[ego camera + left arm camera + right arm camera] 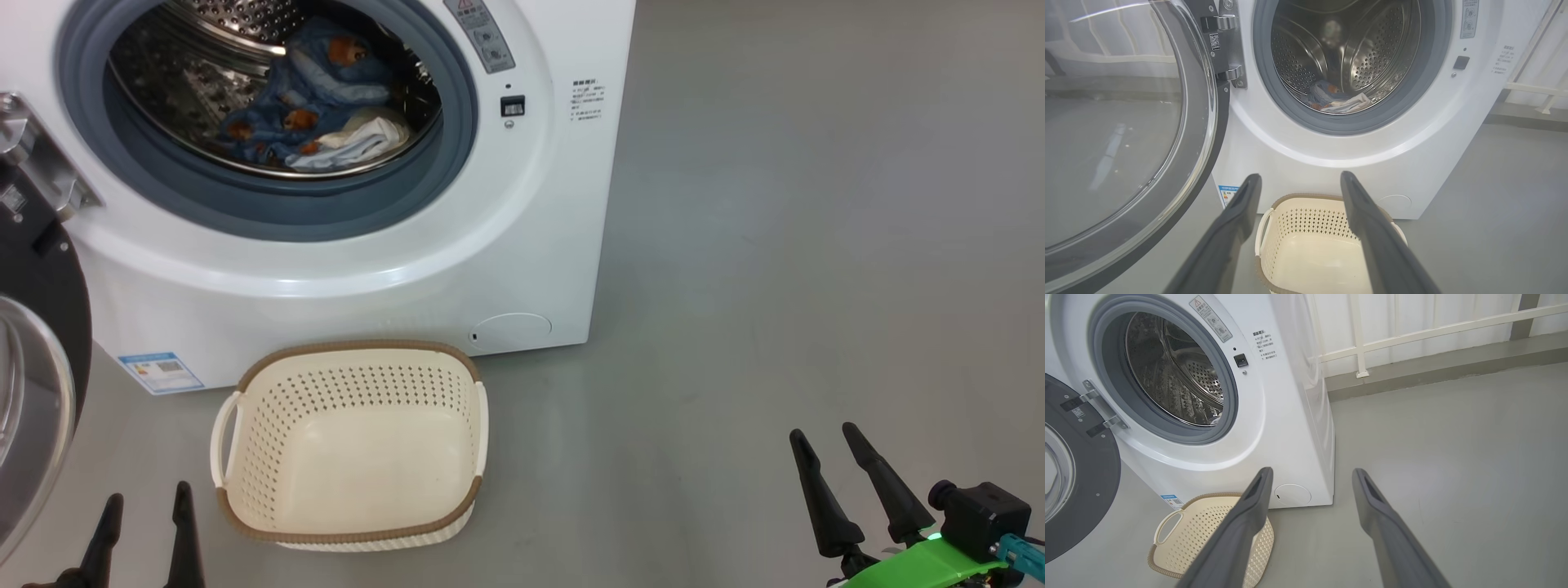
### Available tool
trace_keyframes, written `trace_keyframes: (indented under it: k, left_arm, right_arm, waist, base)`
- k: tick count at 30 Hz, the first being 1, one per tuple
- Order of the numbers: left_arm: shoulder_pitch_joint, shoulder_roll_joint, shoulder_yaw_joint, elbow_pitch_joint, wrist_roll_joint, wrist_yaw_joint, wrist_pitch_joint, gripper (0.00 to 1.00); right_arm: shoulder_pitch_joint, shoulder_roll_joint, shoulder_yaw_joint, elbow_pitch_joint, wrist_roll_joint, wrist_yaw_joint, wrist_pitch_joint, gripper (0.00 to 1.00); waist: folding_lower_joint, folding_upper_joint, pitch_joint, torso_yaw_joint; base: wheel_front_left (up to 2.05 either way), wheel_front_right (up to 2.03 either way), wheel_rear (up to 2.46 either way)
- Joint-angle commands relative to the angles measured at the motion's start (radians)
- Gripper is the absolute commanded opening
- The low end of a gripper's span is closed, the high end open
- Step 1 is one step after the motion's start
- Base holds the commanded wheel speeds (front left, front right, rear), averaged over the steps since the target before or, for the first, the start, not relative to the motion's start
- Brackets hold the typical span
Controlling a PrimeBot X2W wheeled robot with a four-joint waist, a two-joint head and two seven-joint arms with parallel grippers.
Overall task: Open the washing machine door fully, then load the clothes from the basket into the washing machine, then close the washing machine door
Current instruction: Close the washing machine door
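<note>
Left tool (148,490), right tool (823,429): spread, empty. Basket (351,349) fronts washing machine (531,245); door (45,273) seemingly wide.

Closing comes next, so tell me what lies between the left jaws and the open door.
Bare grey floor, seen in the head view; the door stands apart from the open left jaws.

floor (1453,437): smooth grey | wall (1412,310): white panels | railing (1437,330): white
</note>
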Motion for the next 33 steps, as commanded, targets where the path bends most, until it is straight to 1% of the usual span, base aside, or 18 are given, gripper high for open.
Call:
trace_keyframes:
  k: [1,10,16,23,33]
  left_arm:
    - [-0.031,0.019,0.028,-0.029,-0.003,-0.002,-0.006,1.0]
    - [-0.032,0.02,0.016,-0.028,-0.007,-0.002,-0.006,1.0]
    - [-0.036,0.011,0.025,-0.016,-0.019,-0.002,-0.006,1.0]
    - [-0.039,-0.001,0.044,-0.015,-0.027,-0.002,-0.006,1.0]
    - [-0.027,-0.017,0.076,-0.016,-0.04,-0.002,-0.006,1.0]
  right_arm:
    - [-0.005,-0.013,0.015,-0.025,-0.003,0.002,-0.005,1.0]
    - [-0.002,-0.016,0.016,-0.026,-0.004,0.002,-0.005,1.0]
    - [-0.005,-0.017,0.029,-0.024,-0.005,0.002,-0.005,1.0]
    - [-0.035,-0.024,0.071,-0.019,-0.003,0.002,-0.005,1.0]
    - [-0.089,-0.044,0.133,-0.005,0.006,0.002,-0.005,1.0]
  waist:
    - [0.0,0.0,-0.001,0.0]
    - [0.0,0.0,-0.002,0.012]
    - [0.0,0.0,-0.005,0.053]
    - [0.0,0.0,-0.002,0.154]
    - [0.0,0.0,-0.002,0.352]
  base:
    - [-0.4,0.4,0.0]
    - [-0.04,0.04,0.0]
    - [0.0,0.0,0.0]
    - [0.0,0.0,0.0]
    - [0.0,0.0,0.0]
